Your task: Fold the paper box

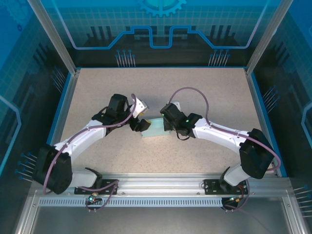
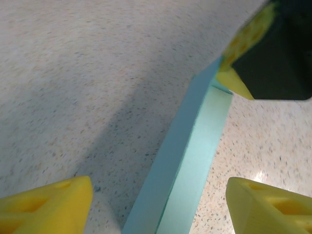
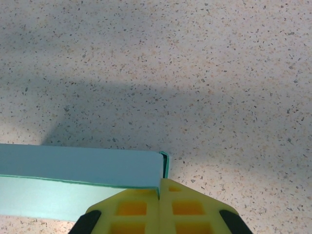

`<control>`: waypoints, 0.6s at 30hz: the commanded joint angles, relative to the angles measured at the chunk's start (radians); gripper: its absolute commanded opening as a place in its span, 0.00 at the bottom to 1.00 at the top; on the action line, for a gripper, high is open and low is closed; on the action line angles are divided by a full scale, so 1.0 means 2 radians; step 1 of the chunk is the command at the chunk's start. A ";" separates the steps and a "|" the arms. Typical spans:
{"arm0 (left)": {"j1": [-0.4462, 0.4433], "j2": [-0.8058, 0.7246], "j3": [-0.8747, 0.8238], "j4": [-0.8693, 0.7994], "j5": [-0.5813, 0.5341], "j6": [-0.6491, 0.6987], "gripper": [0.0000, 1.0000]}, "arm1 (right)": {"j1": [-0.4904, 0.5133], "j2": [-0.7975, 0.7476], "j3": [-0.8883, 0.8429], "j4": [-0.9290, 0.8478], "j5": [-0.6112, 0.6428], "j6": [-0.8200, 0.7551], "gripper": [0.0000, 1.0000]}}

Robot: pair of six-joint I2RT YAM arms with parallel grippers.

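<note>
The box [image 1: 155, 128] is held up off the bench [image 1: 204, 92]. Left fingers [image 2: 53, 204] stand wide astride its edge; right fingers [image 3: 161, 209] are closed tight at its corner.

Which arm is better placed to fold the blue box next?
Left arm, probably: its jaws stand open either side of a raised wall of the paper box, ready to pinch. The right arm has shut jaws against the box's corner.

Cool, even overhead light makes the speckled bench [image 1: 161, 92] bright in the top view, with the blue surround [image 1: 29, 73] dimmer. Soft grey shadows cross the bench. At the left wrist, the left tool [image 2: 158, 204] and paper box [image 2: 185, 161] are blurred, and a small glare spot sits lower right. The right wrist view is sharp.
</note>
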 commanded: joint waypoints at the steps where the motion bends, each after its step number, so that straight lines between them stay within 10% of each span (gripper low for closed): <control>1: -0.013 -0.040 -0.019 0.012 -0.096 -0.113 0.72 | 0.011 0.008 -0.004 -0.020 0.001 0.009 0.00; 18: -0.047 -0.078 -0.050 -0.047 -0.196 -0.189 0.54 | 0.014 0.002 -0.002 -0.022 0.006 0.002 0.00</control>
